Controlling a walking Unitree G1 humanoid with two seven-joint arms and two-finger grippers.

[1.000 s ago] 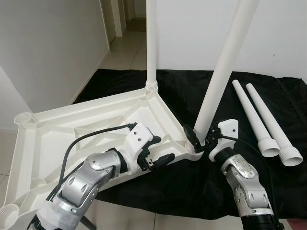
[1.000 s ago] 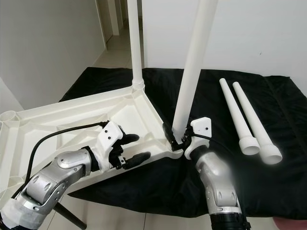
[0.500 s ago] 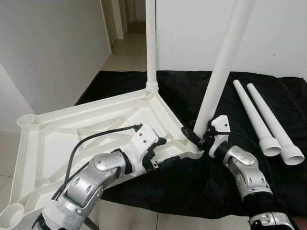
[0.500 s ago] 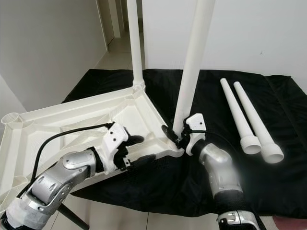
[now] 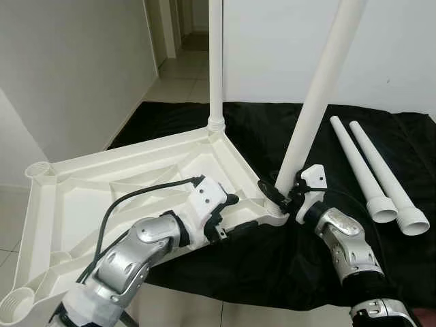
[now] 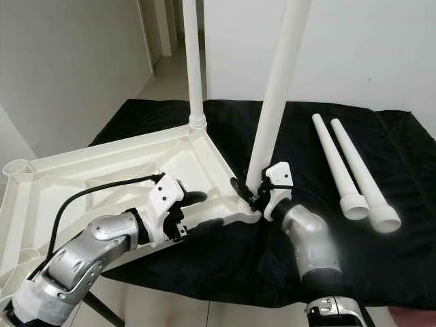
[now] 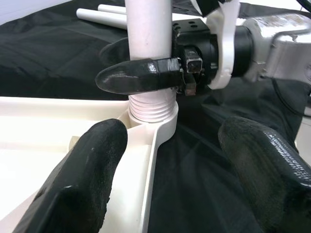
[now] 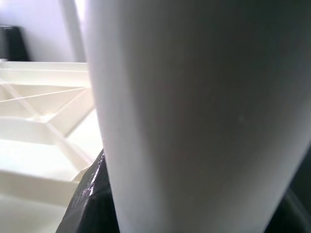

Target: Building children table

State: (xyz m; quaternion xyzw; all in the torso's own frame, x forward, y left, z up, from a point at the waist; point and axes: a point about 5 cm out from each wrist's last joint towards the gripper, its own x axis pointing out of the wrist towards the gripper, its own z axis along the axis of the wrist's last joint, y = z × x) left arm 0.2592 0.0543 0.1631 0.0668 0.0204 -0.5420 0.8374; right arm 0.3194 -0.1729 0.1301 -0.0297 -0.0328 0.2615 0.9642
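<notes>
The right gripper (image 5: 278, 196) has its fingers clamped on the long white plastic table leg (image 5: 315, 102), which rises tilted rightward from the upturned white plastic tabletop's (image 5: 102, 191) near-right corner socket. The left wrist view reveals the leg's threaded base (image 7: 148, 103) seated there, and the left gripper's (image 5: 235, 214) fingers apart beside the tabletop's edge.

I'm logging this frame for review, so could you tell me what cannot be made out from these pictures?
- Tops of both standing legs: cut off by the upper edge in the eye views, including the tilted leg gripped by the right gripper.
- How deep its threads sit in the corner socket: hidden inside it.
- Tabletop near corner: partly behind the left arm.
- Left gripper: open, whether it touches the rim is unclear.
</notes>
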